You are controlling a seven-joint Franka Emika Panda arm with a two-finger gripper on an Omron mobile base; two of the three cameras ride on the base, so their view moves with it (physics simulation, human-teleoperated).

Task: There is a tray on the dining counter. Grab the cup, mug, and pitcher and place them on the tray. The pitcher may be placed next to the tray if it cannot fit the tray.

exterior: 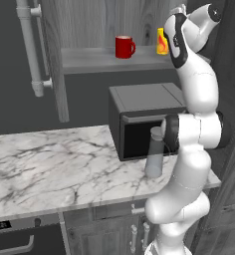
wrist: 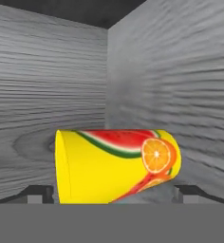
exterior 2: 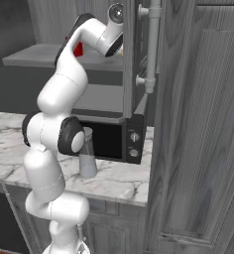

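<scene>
Mug (exterior: 124,47) sits left on the shelf (exterior: 89,59), cup (exterior: 162,42) right of it, between the wide-apart tips of the gripper (wrist: 114,192). Judged step: grasping the cup; next, close, then lift clear.

The arm covers part of the cup (exterior: 162,42) on the shelf (exterior: 89,60), plus a little of the pitcher (exterior: 155,159). From the right, the mug (exterior 2: 79,49) is just a red sliver behind it.

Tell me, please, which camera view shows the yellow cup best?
The hand view: the cup is close and large, its fruit print clear, between the open pincer tips. The left base view shows a good part of it on the shelf beside the arm. The right base view gives hardly any of it.
</scene>
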